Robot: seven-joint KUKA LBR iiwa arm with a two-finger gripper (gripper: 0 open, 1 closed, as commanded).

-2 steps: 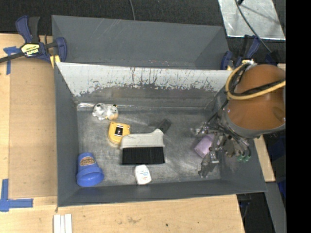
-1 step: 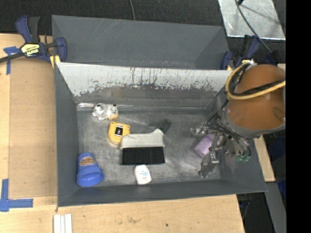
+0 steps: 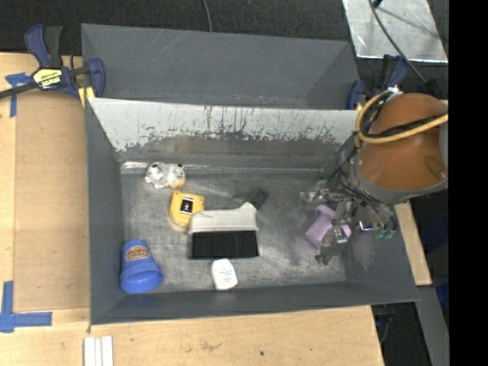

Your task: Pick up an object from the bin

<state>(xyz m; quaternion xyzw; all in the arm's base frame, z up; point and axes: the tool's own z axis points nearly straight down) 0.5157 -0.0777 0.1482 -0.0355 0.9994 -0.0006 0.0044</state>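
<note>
Your pincer (image 3: 335, 231) sits upon one lilac block (image 3: 319, 226); whether it grips, you cannot tell; well apart to its view-left lie one brush (image 3: 223, 233), one yellow tape measure (image 3: 184, 207), one blue cup (image 3: 139, 267), one white tag (image 3: 223, 274), one pale toy (image 3: 165, 175).

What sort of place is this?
Probably a robotics test lab: a robot arm reaches into a grey metal bin of unrelated small items, like a brush and a yellow tape measure.

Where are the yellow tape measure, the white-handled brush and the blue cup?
yellow tape measure (image 3: 185, 208): camera view, on its yellow casing.
white-handled brush (image 3: 223, 245): camera view, on its black bristles.
blue cup (image 3: 140, 274): camera view, on its blue side wall.
</note>
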